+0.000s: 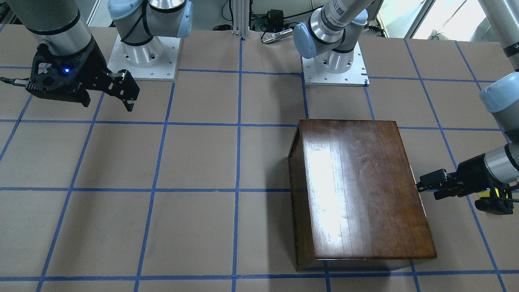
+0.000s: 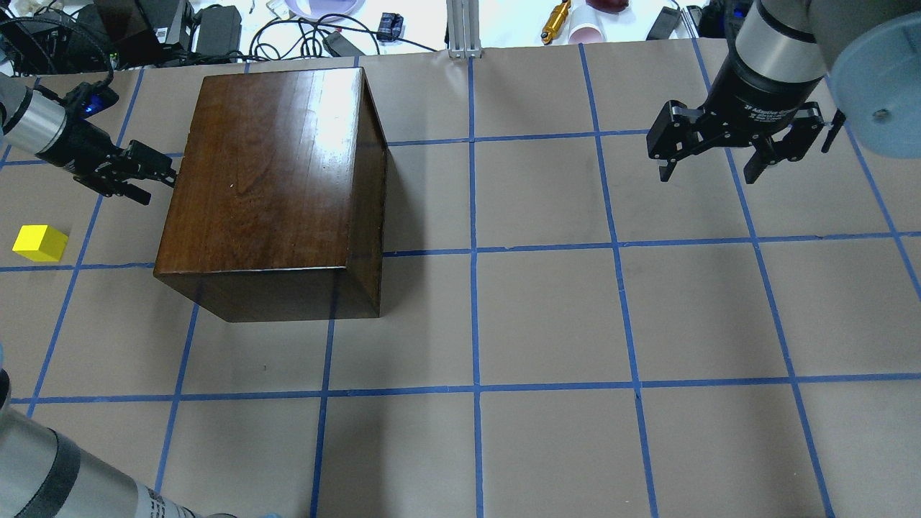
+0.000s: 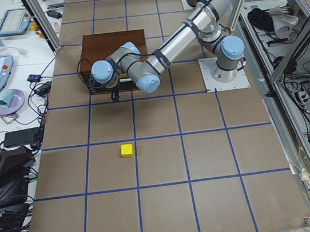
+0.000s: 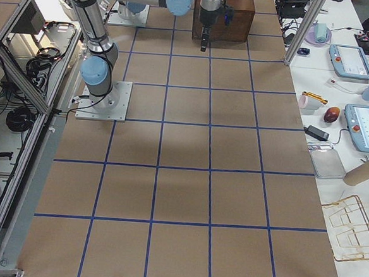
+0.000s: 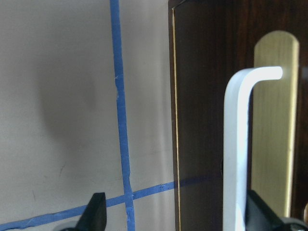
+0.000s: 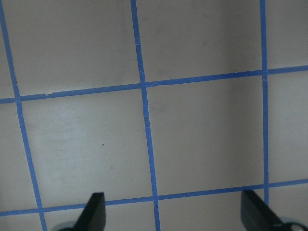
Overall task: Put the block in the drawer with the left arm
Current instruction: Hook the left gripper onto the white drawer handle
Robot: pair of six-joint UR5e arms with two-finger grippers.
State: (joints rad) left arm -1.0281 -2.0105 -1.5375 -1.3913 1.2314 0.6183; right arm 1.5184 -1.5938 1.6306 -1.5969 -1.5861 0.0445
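Observation:
The yellow block [image 2: 39, 242] lies on the table left of the dark-brown wooden box [image 2: 266, 180] and also shows in the exterior left view [image 3: 127, 150]. The drawer is closed; its dark front [image 5: 202, 96] carries a silver handle [image 5: 238, 144] on a brass plate. My left gripper [image 2: 157, 185] is open and level with that front. In the left wrist view the handle stands between the fingertips [image 5: 260, 216], close to the right one. It holds nothing. My right gripper [image 2: 709, 176] is open and empty, high over bare table far to the right.
The box [image 1: 361, 190] stands on the table's left half, as the robot sees it. Blue tape lines cross the brown table [image 2: 547, 316]. Cables, power bricks and small items [image 2: 216, 29] lie beyond the far edge. Both arm bases [image 1: 142, 61] stand at the robot's side.

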